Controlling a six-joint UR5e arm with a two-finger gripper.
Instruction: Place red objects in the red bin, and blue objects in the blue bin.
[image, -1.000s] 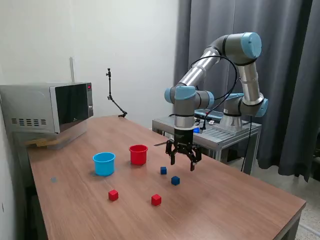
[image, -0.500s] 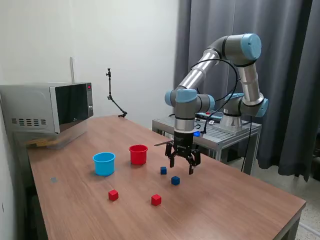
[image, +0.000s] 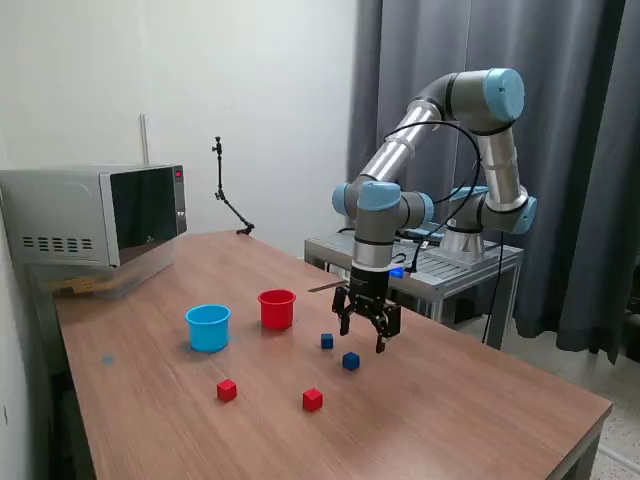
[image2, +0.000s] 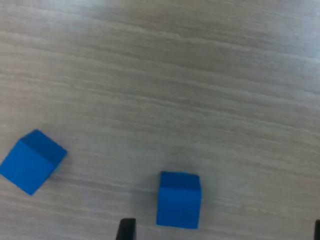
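— Any writing, labels or numbers to read here?
— None that I can make out. The microwave (image: 95, 215) has a small red glow on its control strip, too small to read as digits.
— And the cubes beside it on the surface?
— The two blue cubes (image2: 178, 199) in the wrist view have plain faces, no marks.

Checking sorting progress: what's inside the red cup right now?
Only the red cup's rim and inner far wall show; its bottom is hidden. Both red cubes lie on the table.
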